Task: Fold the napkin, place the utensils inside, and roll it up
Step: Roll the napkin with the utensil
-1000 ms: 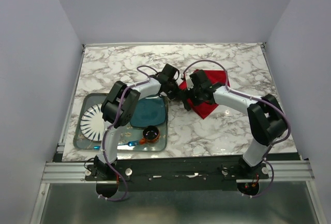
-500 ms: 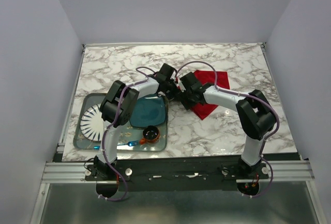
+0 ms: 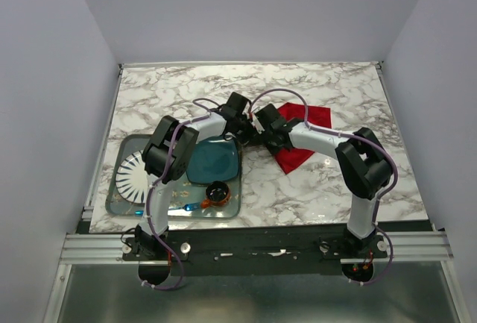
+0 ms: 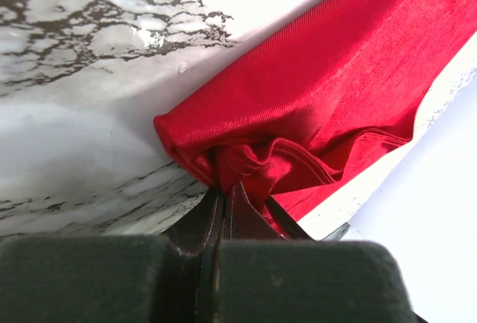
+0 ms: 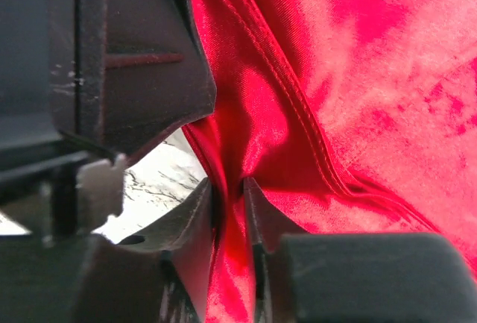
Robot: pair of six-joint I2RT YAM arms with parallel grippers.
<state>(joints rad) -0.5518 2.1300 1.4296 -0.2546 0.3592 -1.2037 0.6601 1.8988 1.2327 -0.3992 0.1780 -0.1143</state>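
While both arms are reaching to the same spot, the left pincer (image 4: 223,189) is squeezing tight shut on a bunched-up corner of the red napkin (image 4: 320,84). The right pincer (image 5: 229,189) is pinching a fold of the same cloth just beside it. Its fingers are sitting close together with only the red cloth between them.

The napkin is lying on the marble table (image 3: 320,84), a little to the right of the middle. The two pincers are holding its left edge, and the rest is spreading out flat behind them. A few layers are showing at the pinched edge, so the folding looks started but not finished.

Off to the left, a tray (image 3: 112,198) is holding a teal plate (image 3: 212,162), a white striped plate (image 3: 134,174), a small dark cup (image 3: 216,191) and a blue plastic utensil (image 3: 186,207). I am not finding the fork clearly in these views.

So nothing is lying inside the napkin yet. Finishing the fold, putting the fork in and rolling the cloth up are all waiting to be done.
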